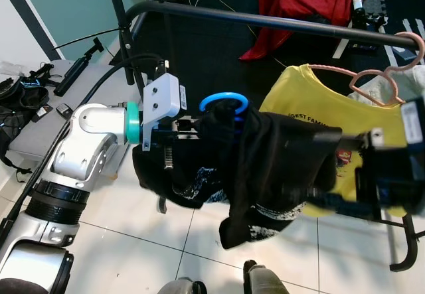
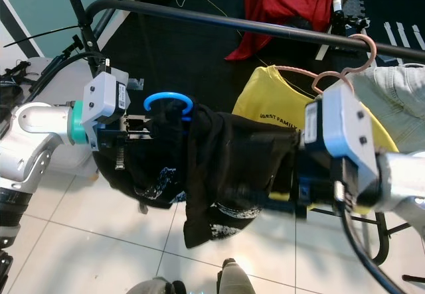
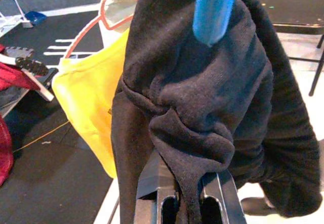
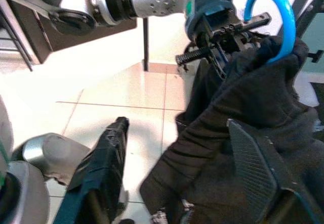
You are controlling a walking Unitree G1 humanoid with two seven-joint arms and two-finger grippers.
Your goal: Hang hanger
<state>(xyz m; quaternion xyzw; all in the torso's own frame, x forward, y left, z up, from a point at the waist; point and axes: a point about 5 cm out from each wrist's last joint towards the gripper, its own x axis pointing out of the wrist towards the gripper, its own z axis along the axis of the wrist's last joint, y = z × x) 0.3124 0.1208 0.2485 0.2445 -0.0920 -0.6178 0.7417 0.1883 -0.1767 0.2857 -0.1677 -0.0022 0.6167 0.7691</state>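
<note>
Nearest the lens, black garment [image 1: 265, 168] draped on a blue hanger [image 1: 226, 101], carried between both arms just below the black rail [image 1: 265, 20], hook up for hanging. Left gripper [image 3: 190, 193] clenched on a fold of cloth. Right gripper [image 4: 172, 183] spread, one finger against the fabric, probably only steadying. Yellow shirt [image 1: 299, 98] hung beside.

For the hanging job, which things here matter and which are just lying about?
Job: blue hanger; black garment on it; rail; left pincer, shut on garment; right pincer, open beside garment.

Lying about: yellow shirt on pink hanger; red cloth; floor gear.
</note>
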